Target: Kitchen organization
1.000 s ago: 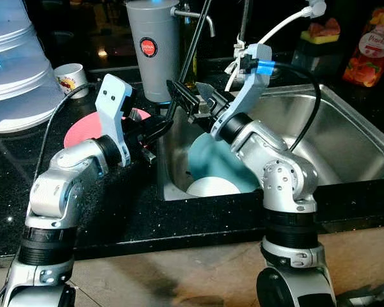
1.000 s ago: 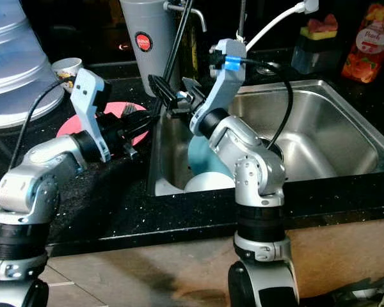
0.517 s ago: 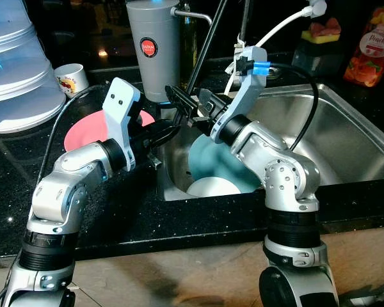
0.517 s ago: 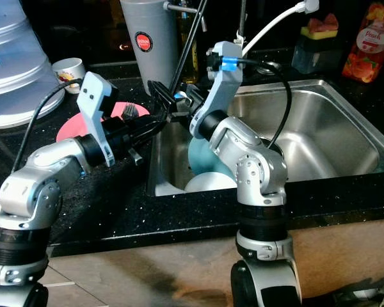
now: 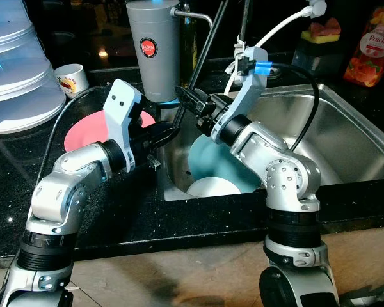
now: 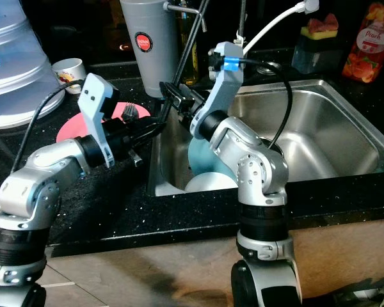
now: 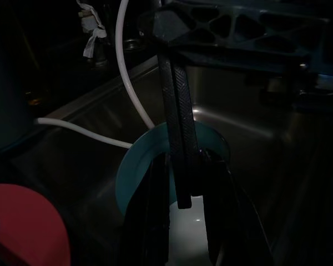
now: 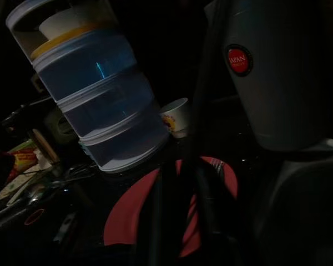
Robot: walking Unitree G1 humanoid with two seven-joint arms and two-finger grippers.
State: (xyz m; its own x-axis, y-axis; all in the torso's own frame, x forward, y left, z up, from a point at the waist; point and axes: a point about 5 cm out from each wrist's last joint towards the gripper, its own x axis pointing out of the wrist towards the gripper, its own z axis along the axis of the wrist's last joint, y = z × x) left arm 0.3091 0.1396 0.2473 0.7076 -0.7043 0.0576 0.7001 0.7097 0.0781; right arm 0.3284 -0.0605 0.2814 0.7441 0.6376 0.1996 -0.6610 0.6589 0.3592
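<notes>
Left eye view: the right gripper [image 5: 191, 100] is clamped on a long black stick [image 5: 201, 54] above the sink [image 5: 345, 137]. The left gripper [image 5: 169, 132] still holds the stick's lower end, maybe to hand it over.

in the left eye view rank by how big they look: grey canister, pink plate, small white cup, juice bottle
1. grey canister
2. pink plate, partly hidden by the left arm, so its rank is unsure
3. juice bottle, cut off by the frame edge
4. small white cup
</notes>
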